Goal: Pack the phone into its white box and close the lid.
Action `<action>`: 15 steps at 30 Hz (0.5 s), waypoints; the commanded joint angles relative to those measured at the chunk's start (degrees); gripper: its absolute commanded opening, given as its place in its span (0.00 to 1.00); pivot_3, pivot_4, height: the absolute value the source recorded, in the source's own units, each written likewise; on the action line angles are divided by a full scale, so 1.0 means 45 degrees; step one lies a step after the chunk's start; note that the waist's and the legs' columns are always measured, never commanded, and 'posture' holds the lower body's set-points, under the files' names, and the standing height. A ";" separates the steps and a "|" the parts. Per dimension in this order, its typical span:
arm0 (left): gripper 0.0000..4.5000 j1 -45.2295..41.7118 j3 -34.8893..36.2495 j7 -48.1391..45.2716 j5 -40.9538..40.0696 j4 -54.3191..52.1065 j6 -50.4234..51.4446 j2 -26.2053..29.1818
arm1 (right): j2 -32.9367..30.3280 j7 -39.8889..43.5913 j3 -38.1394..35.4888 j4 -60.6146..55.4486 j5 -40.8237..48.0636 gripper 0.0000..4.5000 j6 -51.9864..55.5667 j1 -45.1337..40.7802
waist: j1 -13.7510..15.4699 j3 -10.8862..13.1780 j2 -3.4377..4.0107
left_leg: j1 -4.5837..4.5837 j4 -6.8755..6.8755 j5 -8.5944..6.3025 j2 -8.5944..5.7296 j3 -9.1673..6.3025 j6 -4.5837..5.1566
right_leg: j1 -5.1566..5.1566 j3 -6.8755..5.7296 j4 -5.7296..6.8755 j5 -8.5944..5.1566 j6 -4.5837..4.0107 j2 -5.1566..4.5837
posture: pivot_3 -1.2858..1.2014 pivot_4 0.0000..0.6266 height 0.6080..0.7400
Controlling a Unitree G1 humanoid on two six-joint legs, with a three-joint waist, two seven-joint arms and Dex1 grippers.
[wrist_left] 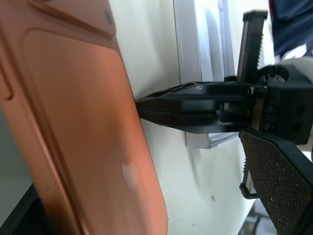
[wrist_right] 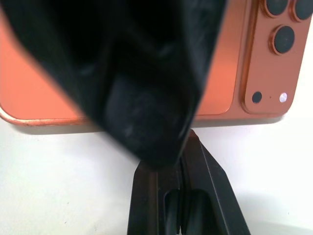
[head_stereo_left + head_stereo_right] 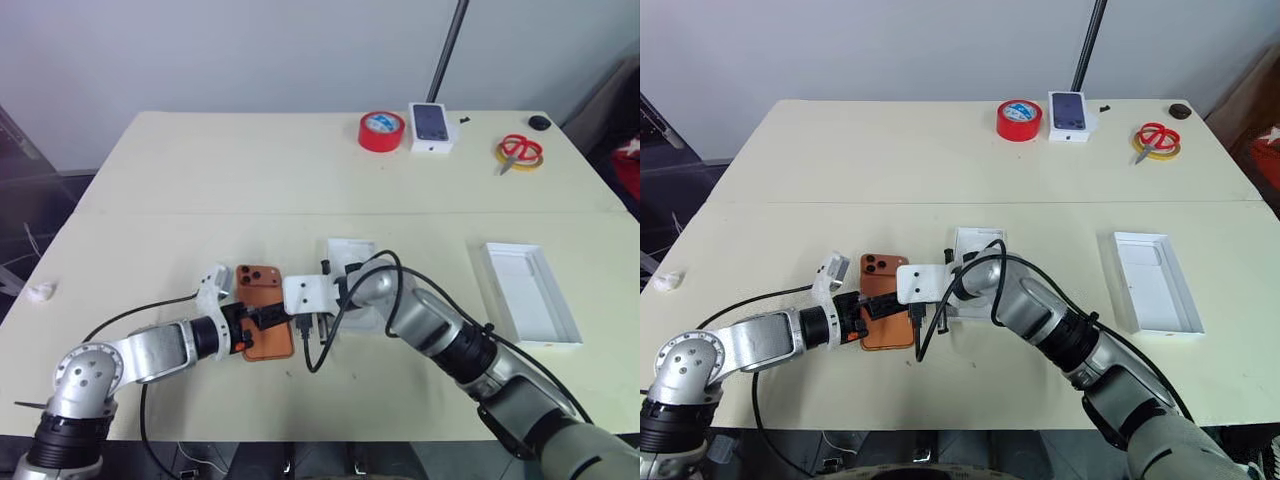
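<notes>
Your left gripper (image 3: 262, 318) reaches in from the left, jaws wide around the phone (image 3: 265, 325) on the table (image 3: 200, 180), while your right gripper (image 2: 166, 161), jaws shut, touches its right edge.

I see the phone (image 3: 265, 325) lying back-up near the table's front edge, copper-orange, its dark lenses at the far corner. Just to its right I make out the white box (image 3: 352, 250), a shallow tray, partly hidden. Well off to the right, the lid (image 3: 528, 293) lies open side up, plain white inside.
</notes>
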 commanded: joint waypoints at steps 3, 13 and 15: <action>0.99 0.1199 0.0432 0.0644 -0.0181 -0.0162 -0.0788 0.0375 | -0.0135 -0.0149 -0.0280 -0.0155 -0.0164 0.00 0.0130 0.0068 | -0.0110 0.0000 0.0001 | 0.0001 -0.0013 0.0003 0.0003 0.0000 -0.0005 | -0.0007 -0.0005 0.0000 0.0000 -0.0001 0.0000 | 0.52 0.24 1.00; 0.88 0.2343 0.0870 0.0408 -0.0403 -0.0386 -0.1781 0.0416 | -0.0042 -0.0241 -0.0153 0.0023 -0.0309 0.00 -0.0133 -0.0074 | -0.0296 0.0006 0.0011 | 0.0001 -0.0027 0.0008 0.0008 -0.0004 -0.0012 | -0.0016 -0.0012 0.0000 -0.0002 -0.0005 0.0000 | 0.52 0.24 1.00; 0.71 0.2398 0.0903 0.0464 -0.0565 -0.0428 -0.1907 0.0424 | -0.0033 -0.0276 -0.0159 0.0015 -0.0357 0.00 -0.0180 -0.0104 | -0.0298 0.0008 0.0011 | -0.0002 -0.0027 0.0008 0.0008 -0.0004 -0.0012 | -0.0017 -0.0011 -0.0001 -0.0003 -0.0006 0.0000 | 0.52 0.24 1.00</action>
